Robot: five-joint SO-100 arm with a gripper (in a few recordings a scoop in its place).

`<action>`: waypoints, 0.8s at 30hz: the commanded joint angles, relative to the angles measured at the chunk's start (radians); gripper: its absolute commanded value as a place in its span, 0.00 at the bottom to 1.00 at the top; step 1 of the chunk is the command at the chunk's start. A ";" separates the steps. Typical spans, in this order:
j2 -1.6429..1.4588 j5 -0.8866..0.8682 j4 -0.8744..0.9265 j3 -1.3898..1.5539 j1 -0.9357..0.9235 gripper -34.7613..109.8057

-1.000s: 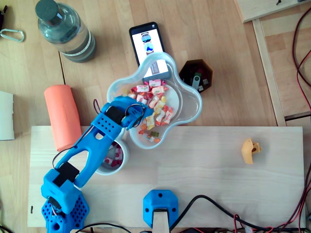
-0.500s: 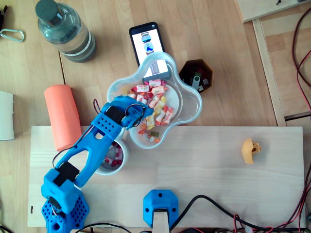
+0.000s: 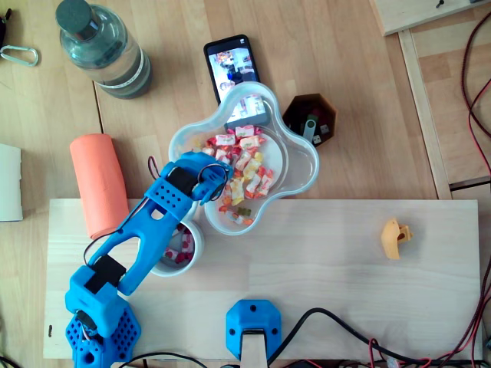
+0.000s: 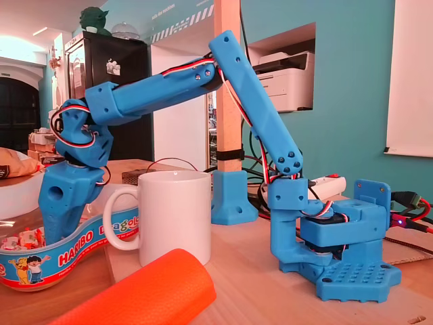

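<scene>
While overhead view shows sweets [image 3: 247, 170] in bowl [image 3: 305, 165], fixed view shows gripper [image 4: 58, 227] inside; grip state unclear.

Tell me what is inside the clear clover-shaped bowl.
Wrapped candies lie across the bowl, and the blue hand dips in at its left side, overhead view. The hand's body covers its fingertips and any candy beneath.

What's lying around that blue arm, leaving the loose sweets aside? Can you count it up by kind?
Bottle: 1
Phone: 1
Clear candy bowl: 1
White mug: 1
Brown box: 1
Orange roll: 1
Yellow piece: 1
Carabiner: 1
Total: 8
</scene>
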State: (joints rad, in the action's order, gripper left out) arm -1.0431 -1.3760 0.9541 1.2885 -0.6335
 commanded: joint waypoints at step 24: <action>-0.028 -0.011 0.005 -0.026 -0.002 0.22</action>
State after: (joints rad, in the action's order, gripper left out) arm -1.0431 -1.3806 0.9541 1.2885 -0.6335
